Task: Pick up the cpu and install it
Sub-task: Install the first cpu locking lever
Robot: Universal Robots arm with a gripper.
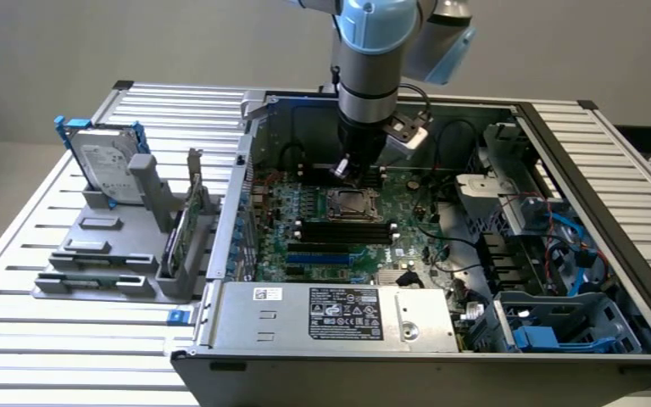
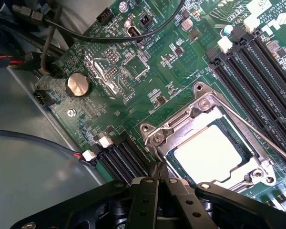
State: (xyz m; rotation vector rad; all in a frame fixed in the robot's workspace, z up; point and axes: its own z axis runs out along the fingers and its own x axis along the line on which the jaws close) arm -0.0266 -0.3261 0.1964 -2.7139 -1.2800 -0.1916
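Observation:
The cpu (image 2: 210,153), a small square chip with a bright silver top, lies flat inside the motherboard socket, ringed by the socket's metal frame (image 2: 200,107). In the exterior view the socket (image 1: 349,203) sits near the middle of the green board inside the open computer case. My gripper (image 2: 159,168) is shut with nothing between its black fingers. Its tips hang just beside one corner of the socket frame, apart from the chip. From the exterior view the gripper (image 1: 345,171) points straight down just behind the socket.
Black memory slots (image 1: 346,231) lie in front of the socket, and the power supply (image 1: 331,314) sits nearer still. A grey rack at the exterior view's left holds a hard drive (image 1: 108,161) and green memory sticks (image 1: 196,222). Black cables (image 2: 133,33) and a coin battery (image 2: 78,85) lie close by.

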